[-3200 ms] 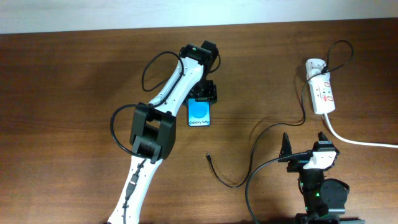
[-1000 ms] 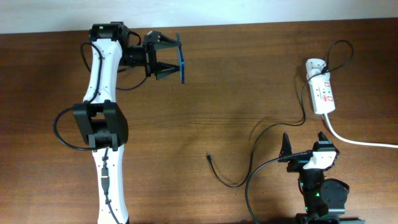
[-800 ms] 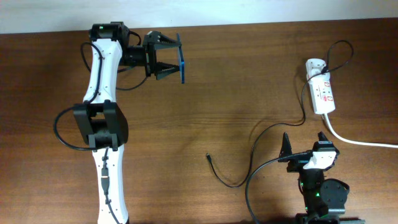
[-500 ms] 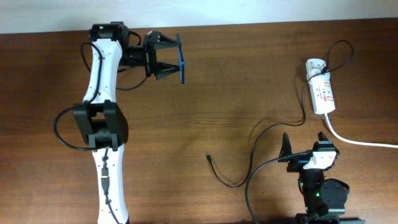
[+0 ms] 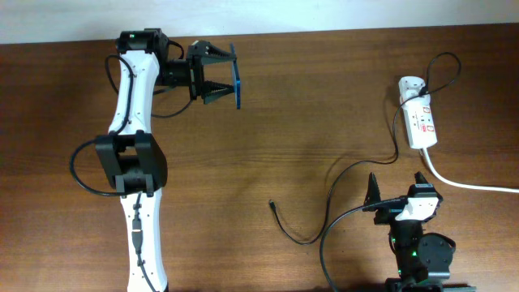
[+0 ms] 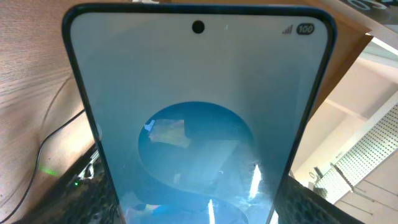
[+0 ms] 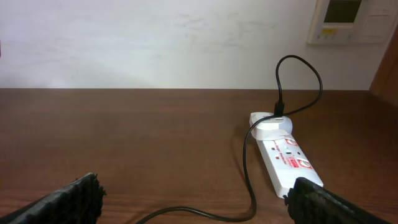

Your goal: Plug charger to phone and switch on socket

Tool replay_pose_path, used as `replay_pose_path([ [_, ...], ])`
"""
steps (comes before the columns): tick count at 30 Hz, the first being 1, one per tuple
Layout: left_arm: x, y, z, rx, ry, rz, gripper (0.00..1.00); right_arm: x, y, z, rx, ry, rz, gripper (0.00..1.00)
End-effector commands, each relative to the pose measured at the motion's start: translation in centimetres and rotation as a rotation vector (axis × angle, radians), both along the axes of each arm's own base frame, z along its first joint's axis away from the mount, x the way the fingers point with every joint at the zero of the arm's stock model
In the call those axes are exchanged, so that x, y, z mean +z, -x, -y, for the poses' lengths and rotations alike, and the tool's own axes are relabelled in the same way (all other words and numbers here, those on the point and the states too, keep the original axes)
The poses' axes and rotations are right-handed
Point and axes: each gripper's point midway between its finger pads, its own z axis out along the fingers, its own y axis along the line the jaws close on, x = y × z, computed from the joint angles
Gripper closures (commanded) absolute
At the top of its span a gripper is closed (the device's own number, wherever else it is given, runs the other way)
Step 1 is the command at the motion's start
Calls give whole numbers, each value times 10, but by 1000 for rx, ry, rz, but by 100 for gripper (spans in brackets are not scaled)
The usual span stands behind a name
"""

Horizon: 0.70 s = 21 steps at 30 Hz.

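Seen from above, a dark wooden surface (image 5: pixel 324 97) with two robot arms. At the far left, the white left arm (image 5: pixel 134 122) reaches up the surface and bends to the right. Its tool (image 5: pixel 229 75) is clenched on the phone (image 5: pixel 238 91), one finger at each long side. The phone is turned on edge, so from above it shows only as a thin blue strip, near the back edge of the surface and well apart from everything else. In the left wrist view the phone fills the picture: a pale blue screen with a deeper blue oval, a small camera hole near the top and a "100" mark in the upper right corner. Towards the middle, the charger's small black connector tip (image 5: pixel 272 204) lies loose on the bare wood, near the front. Its thin black cable (image 5: pixel 324 203) curves right, passing just beside the right tool (image 5: pixel 398 191), which sits at the front edge with its fingers spread wide and nothing between them. The cable then climbs to the white adapter (image 5: pixel 409 83) (it sits on the far end of the socket). The socket (image 5: pixel 422 123), a white strip with red-marked switches, lies at the far right. Its thick white cord (image 5: pixel 462 182) trails off the right edge.
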Motion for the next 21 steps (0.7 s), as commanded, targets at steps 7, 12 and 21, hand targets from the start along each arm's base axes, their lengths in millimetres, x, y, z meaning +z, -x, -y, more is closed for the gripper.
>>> replay_pose_path([
  [7, 15, 1, 10, -9, 60, -49, 23, -2, 0, -1, 1, -4, -4, 2],
  [12, 15, 2, 10, -10, 59, -72, 22, -2, 0, -1, 1, -4, -4, 2],
  [21, 15, 2, 10, -10, 59, -72, 23, -2, 0, -1, 1, -4, -3, 2],
])
